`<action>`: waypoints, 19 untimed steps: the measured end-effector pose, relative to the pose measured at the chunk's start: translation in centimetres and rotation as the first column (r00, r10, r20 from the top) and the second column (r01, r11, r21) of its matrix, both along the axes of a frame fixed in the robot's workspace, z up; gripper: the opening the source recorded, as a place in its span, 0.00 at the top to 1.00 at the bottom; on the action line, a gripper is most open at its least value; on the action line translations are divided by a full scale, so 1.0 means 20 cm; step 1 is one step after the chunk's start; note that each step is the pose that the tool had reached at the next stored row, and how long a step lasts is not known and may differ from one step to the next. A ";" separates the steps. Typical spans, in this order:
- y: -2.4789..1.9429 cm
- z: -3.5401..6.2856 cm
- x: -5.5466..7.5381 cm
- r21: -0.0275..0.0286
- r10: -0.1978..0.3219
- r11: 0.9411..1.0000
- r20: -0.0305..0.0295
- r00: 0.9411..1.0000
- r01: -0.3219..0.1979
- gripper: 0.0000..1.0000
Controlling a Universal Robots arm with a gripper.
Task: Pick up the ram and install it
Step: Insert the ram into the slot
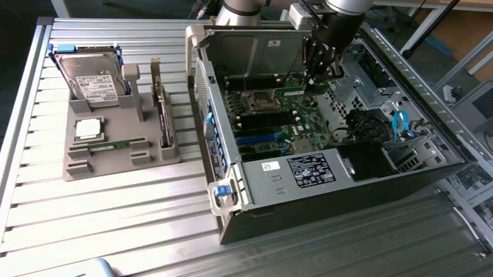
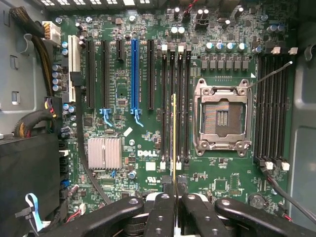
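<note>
The fingers [image 2: 160, 212] pinch the ram [image 2: 174, 138] near its middle, holding it edge-on above the board [image 2: 123, 89] inside the open computer case [image 1: 231, 190]. In the wrist view the stick reads as one thin line running along the black memory slots [image 2: 168, 98] just beside the processor socket [image 2: 220, 116], and it appears to sit over one of the middle slots.

To do this step well, I judge that the stick must stay parallel to its slot and square to the board, with the white latches [image 2: 164, 48] at the slot ends swung clear. The notch should match the slot's key, though the notch cannot be made out here. Pressure should go straight down and evenly, since a tilted stick could jam or miss into the neighbouring slot.

"DELL" is printed in white [image 2: 146, 153] on the board near the slot ends. The case sticker [image 1: 308, 170] and the label on the hard drive [image 1: 92, 83], out on the table [image 1: 115, 219], are too small to read
</note>
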State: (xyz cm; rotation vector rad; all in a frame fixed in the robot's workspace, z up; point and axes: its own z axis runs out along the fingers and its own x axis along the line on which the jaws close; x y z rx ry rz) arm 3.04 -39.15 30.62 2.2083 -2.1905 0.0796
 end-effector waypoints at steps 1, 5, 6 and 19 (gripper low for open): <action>0.000 -0.001 0.00 0.000 0.000 1.000 0.000 1.000 0.000 0.88; 0.001 -0.007 0.00 -0.001 0.000 1.000 0.000 1.000 0.000 0.88; 0.001 -0.008 0.00 -0.001 0.000 1.000 0.000 1.000 0.000 0.88; 0.003 -0.026 0.00 -0.003 0.000 1.000 0.000 1.000 0.000 0.88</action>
